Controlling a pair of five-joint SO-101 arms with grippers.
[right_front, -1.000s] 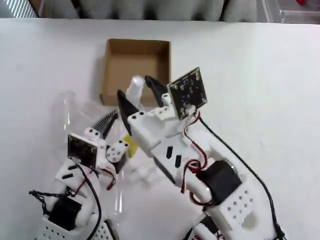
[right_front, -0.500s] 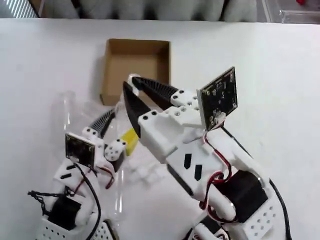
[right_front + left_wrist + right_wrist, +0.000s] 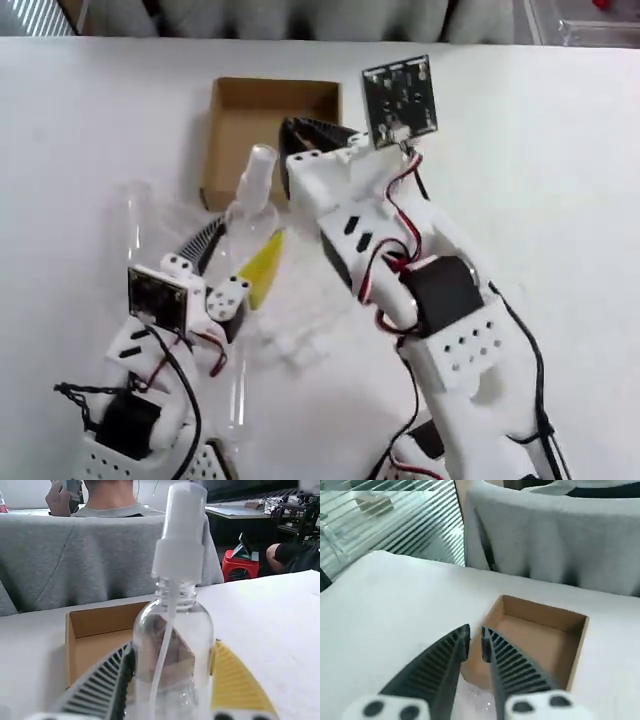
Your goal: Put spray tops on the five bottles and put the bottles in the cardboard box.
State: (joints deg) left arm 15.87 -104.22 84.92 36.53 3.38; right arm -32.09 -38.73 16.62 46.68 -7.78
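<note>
Probably an office-like lab: window blinds (image 3: 395, 525), cluttered desks (image 3: 235, 511) behind.

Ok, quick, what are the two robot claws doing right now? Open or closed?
Left gripper: closed on the spray bottle.
Right gripper: closed, holding nothing.

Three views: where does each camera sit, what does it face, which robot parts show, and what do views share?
High view: above the table, looking down on the cardboard box, the left gripper and the right gripper.
Left wrist view: on the left wrist, facing the held bottle between its fingers.
Right wrist view: on the right wrist, facing the box past its fingers.
Shared: the box in all three; the bottle in high and left wrist views.
</note>
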